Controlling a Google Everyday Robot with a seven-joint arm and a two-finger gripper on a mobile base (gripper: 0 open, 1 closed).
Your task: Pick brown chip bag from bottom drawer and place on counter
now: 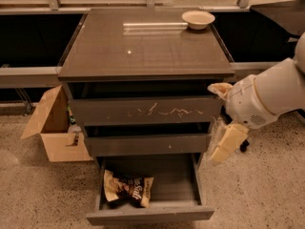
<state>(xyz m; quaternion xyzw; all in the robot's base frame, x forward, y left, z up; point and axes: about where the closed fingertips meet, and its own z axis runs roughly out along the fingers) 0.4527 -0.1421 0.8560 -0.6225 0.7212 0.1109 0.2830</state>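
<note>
The brown chip bag lies crumpled in the left part of the open bottom drawer, tan edges and dark middle with white script. The counter is the glossy grey-brown top of the cabinet. My gripper hangs from the white arm at the cabinet's right side, level with the top drawer, pointing down. It is above and to the right of the bag and holds nothing that I can see.
A cream bowl stands on the counter's far right corner. An open cardboard box sits on the floor left of the cabinet. The top drawer has white scratches. Speckled floor lies in front and right.
</note>
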